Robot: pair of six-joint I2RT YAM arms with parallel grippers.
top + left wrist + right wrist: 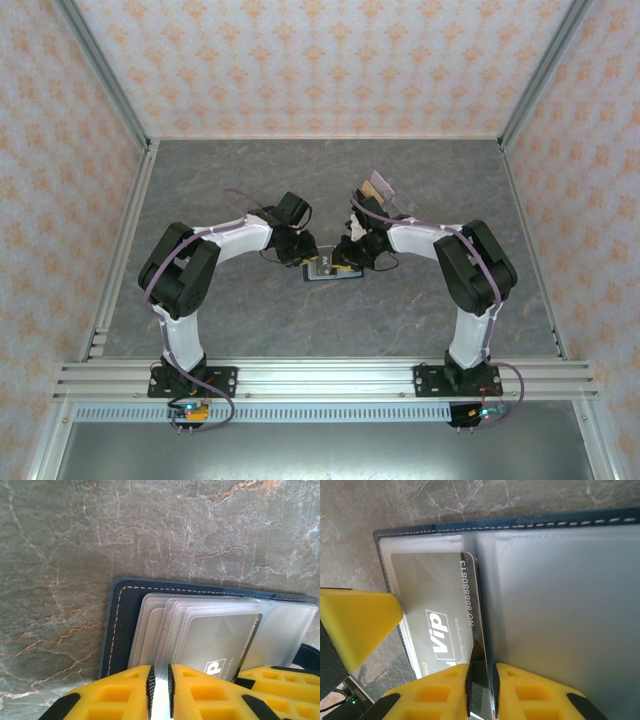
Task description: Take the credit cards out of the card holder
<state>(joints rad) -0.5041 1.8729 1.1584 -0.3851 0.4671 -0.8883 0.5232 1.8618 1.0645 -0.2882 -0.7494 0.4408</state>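
- Surface: grey marbled table (pixel 250 180), enclosed by walls (pixel 320 70) papered in a pale orange pattern; a metal rail (pixel 330 378) runs along the near edge.
- Card holder (pixel 322 272): lying open flat at mid-table, between my two claws, clear sleeves facing up.
- Loose cards (pixel 380 188): resting on the table beyond my right arm, well apart from the card holder.
- Left claw (pixel 160 692): nearly closed, its yellow fingers (pixel 125 690) pinching a thin clear sleeve edge of the card holder.
- Right claw (pixel 480 692): nearly closed, still closing around the edge of a grey card (pixel 435 610) printed "Vip", which sits partly in its sleeve.
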